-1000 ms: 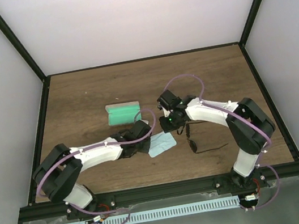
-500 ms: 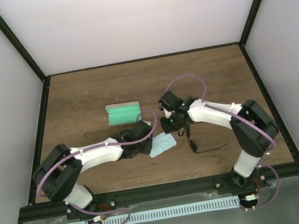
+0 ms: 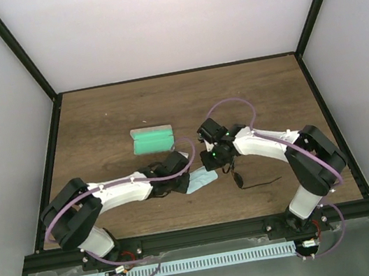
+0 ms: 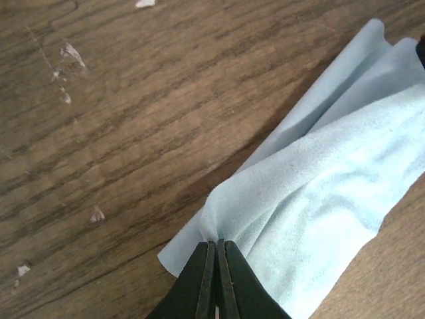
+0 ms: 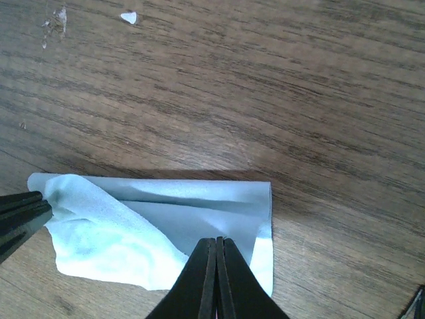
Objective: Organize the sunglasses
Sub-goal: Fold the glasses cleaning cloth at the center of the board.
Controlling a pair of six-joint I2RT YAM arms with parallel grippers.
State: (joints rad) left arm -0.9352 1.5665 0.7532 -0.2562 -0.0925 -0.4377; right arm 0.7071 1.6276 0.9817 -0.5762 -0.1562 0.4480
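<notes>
A wooden bench [image 3: 97,124] is seen from above, with 2 robot arms reaching toward its middle. The left jaws are pressed together, pinching 1 corner of a light blue cloth [image 4: 319,193] that lies rumpled on the wood. The right jaws, also closed tight, clamp the cloth's opposite edge, so the cloth spans the gap between both. The sunglasses [image 3: 239,179] lie flat on the bench just right of the right jaws, untouched, with 1 thin temple arm stretched away from them. A translucent case [image 3: 153,140] with green inside sits beyond the left jaws, well apart.
</notes>
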